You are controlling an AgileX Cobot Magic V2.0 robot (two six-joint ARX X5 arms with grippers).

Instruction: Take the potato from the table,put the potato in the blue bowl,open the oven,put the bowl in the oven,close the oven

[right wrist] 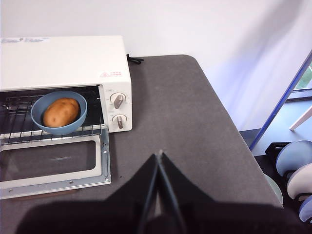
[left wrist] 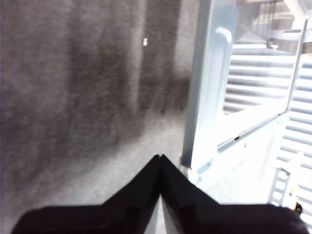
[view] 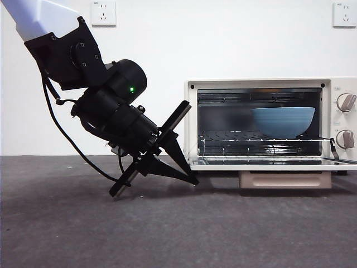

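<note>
The oven (view: 268,84) (right wrist: 63,53) stands with its door (view: 273,163) (right wrist: 53,161) folded down flat. Inside, on the wire rack, rests the blue bowl (view: 283,121) (right wrist: 58,130), and the right wrist view shows the potato (right wrist: 61,111) lying in it. My left gripper (view: 193,180) (left wrist: 159,158) is shut and empty, low over the table (view: 167,234), with its tip at the left edge of the lowered door (left wrist: 209,97). High over the table to the right of the oven, my right gripper (right wrist: 159,155) is shut with nothing in it.
The door's beige handle (view: 284,180) hangs under its front edge. Two knobs (view: 346,102) (right wrist: 117,101) sit on the oven's right side. A black cable (right wrist: 134,59) lies behind the oven. Past the table's right edge stand stacked dishes (right wrist: 292,161).
</note>
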